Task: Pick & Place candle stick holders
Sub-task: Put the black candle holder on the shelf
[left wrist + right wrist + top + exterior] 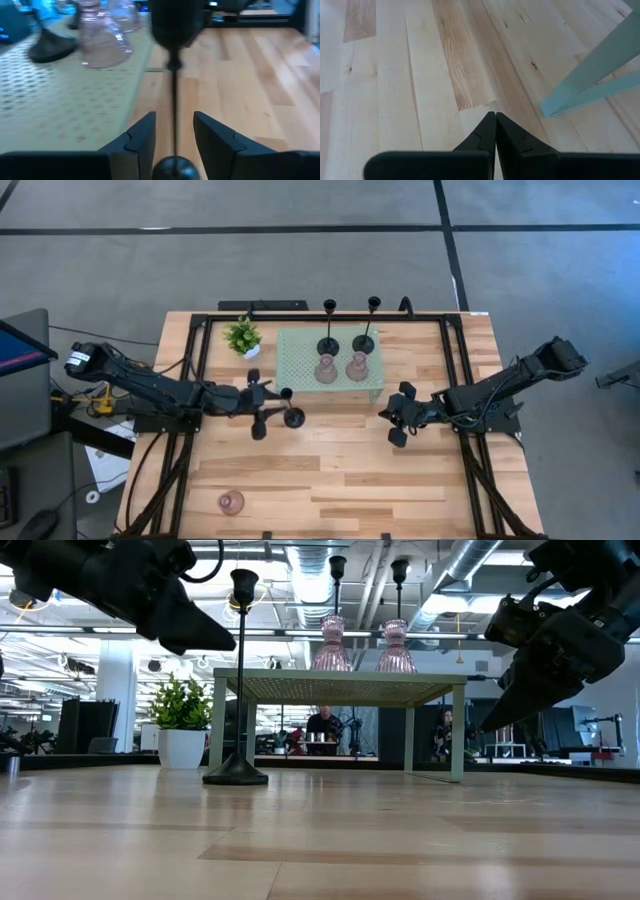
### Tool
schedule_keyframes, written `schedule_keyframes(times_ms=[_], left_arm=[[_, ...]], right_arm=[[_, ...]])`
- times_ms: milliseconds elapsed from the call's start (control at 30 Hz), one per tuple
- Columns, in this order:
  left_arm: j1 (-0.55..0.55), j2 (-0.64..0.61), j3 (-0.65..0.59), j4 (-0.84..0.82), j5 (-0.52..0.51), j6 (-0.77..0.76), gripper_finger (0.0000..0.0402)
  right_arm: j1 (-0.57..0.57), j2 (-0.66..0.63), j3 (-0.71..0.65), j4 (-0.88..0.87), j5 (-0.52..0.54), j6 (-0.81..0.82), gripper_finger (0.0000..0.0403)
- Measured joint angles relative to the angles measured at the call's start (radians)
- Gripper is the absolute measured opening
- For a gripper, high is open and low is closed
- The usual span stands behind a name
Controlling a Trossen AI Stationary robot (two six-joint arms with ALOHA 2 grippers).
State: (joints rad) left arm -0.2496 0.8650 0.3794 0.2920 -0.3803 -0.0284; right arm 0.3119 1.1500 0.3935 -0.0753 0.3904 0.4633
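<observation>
I had the left tool (174, 137) spread around the stem of a black candle stick holder (238, 680), standing on the bench (340, 465) beside the mint-green stand (330, 360), stem untouched between fingers, right tool (495, 131) pressed together, empty, by the stand's other corner.

No text, label, brand or number can be read anywhere.

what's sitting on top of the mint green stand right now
On the mint-green stand sit two black candle stick holders and two pink glass ones in front of them. The stand's top hides the table beneath it from above.
</observation>
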Motion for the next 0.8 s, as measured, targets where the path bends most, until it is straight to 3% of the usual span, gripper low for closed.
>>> schedule_keyframes(times_ms=[433,800], left_arm=[[0.000,0.006,0.000,0.114,-0.009,-0.005,0.0132],[0.030,0.186,0.000,0.325,-0.009,0.050,0.0131]], right_arm=[[0.000,0.000,0.000,0.000,0.001,0.000,0.0000],[-0.016,0.000,0.000,0.000,0.003,-0.007,0.0000]])
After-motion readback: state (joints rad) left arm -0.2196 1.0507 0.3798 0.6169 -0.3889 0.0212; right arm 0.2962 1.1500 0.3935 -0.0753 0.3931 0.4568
